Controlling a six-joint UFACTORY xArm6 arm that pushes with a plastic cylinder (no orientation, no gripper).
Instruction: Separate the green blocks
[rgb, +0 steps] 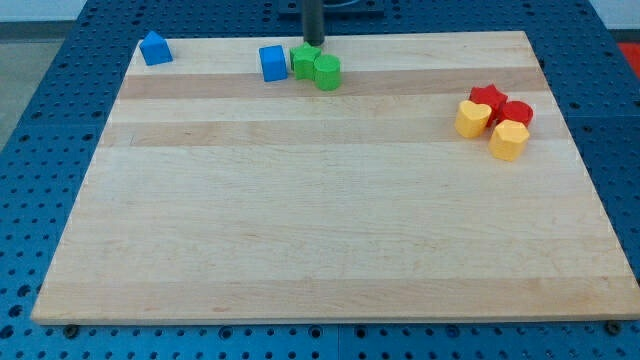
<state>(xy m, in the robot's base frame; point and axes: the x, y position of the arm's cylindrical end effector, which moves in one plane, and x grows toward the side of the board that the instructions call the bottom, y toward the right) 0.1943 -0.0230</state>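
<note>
Two green blocks touch each other near the view's top centre: a green star-like block (304, 60) on the left and a green cylinder (327, 71) on the right. A blue cube (272, 63) stands just left of the green star-like block. My tip (314, 44) is at the top edge of the board, just above the two green blocks, close to the seam between them.
A blue house-shaped block (155, 48) sits at the top left corner. At the right stand a red star (488, 98), a red cylinder (516, 113), a yellow heart (472, 119) and a yellow hexagon block (509, 140), clustered. The wooden board (320, 230) lies on a blue pegboard.
</note>
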